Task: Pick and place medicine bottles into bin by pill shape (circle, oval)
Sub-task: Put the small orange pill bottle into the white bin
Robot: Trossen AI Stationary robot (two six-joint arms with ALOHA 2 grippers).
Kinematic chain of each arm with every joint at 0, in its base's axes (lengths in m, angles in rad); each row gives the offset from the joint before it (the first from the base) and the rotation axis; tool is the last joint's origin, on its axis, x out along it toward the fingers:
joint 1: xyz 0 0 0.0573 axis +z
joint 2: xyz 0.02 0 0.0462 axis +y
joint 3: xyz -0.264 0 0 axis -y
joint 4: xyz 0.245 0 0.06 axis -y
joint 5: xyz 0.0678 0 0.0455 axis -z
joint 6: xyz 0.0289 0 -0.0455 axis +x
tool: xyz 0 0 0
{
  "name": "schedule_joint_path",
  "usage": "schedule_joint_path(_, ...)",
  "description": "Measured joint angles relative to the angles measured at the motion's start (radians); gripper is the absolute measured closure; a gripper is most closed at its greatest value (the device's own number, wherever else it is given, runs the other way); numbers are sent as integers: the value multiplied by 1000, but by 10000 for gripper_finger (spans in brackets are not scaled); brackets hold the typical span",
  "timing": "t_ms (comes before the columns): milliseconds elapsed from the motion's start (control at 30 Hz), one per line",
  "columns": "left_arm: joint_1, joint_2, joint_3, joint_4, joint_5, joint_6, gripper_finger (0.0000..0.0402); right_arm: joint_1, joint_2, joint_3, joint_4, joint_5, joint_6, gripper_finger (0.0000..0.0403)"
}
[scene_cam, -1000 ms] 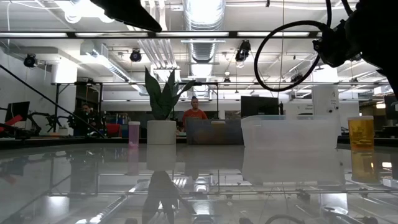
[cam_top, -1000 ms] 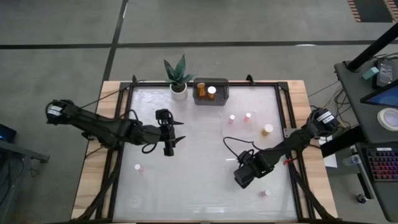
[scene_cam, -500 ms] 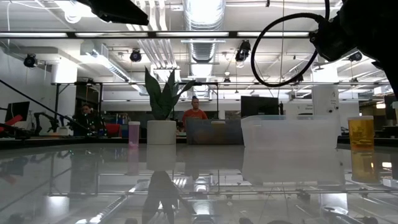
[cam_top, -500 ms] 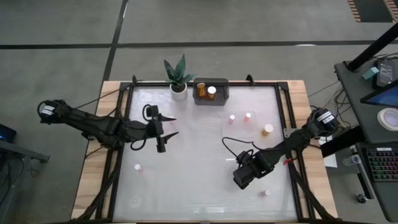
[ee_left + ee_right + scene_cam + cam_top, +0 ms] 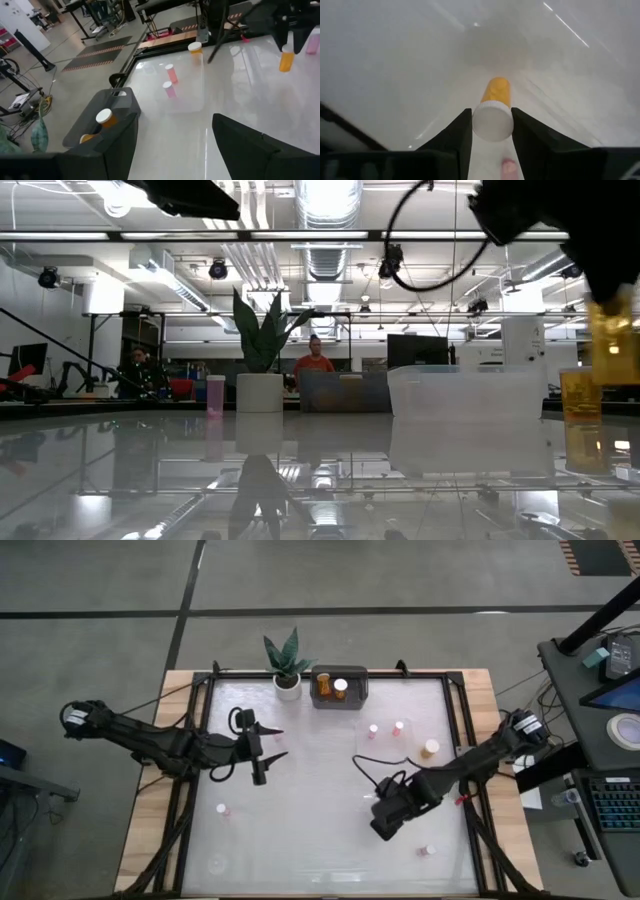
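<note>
My right gripper [image 5: 384,823] hangs over the table's near right part, shut on an amber bottle [image 5: 496,91] with a white cap; the bottle also shows in the low view [image 5: 610,340] and the left wrist view [image 5: 286,60]. My left gripper [image 5: 274,743] is open and empty above the table's left middle. A second amber bottle [image 5: 431,748] stands on its base at the right. Two pinkish bottles [image 5: 372,730] stand in a clear bin [image 5: 465,390]. A dark bin [image 5: 355,675] at the far edge holds amber bottles [image 5: 324,686]. Loose pinkish bottles stand at the near left [image 5: 222,809] and near right [image 5: 427,851]. My right gripper pinches the amber bottle's white cap [image 5: 492,120] between its two fingers [image 5: 456,134], which come from above, pointing down. The bottle hangs upright below the fingers, clear of the table.
A potted plant [image 5: 286,665] stands at the far edge beside the dark bin. A black cable [image 5: 368,772] loops over the table beside my right arm. People sit in the room beyond the table.
My left gripper has drawn back toward the table's left edge and a little toward the far edge, staying open. My right gripper has shifted slightly toward the table's left with the amber bottle, which now shows in the low view, clear of the table.
</note>
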State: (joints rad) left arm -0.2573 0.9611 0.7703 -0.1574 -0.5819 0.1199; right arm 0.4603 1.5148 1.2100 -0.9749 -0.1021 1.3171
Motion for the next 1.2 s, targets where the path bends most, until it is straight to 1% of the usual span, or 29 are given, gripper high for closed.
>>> schedule_joint_path(167,0,0,-1,3,0,0,162,-72,-3,79,-24,8,-138,289)
schedule_joint_path(367,0,0,-3,22,0,18,162,-206,-3,184,-89,8,-396,289)
schedule_joint_path(500,0,0,-5,22,0,18,162,-305,-10,217,-143,8,-567,289)
schedule_joint_path(633,0,0,-6,20,0,19,162,-401,-14,219,-196,-20,-705,289)
schedule_joint_path(800,0,0,-7,19,0,26,162,-524,-32,196,-205,-37,-831,289)
schedule_joint_path(933,0,0,-7,19,0,27,162,-619,-41,173,-210,-37,-916,289)
schedule_joint_path(1200,0,0,-7,19,0,28,162,-788,-42,101,-210,-37,-1035,289)
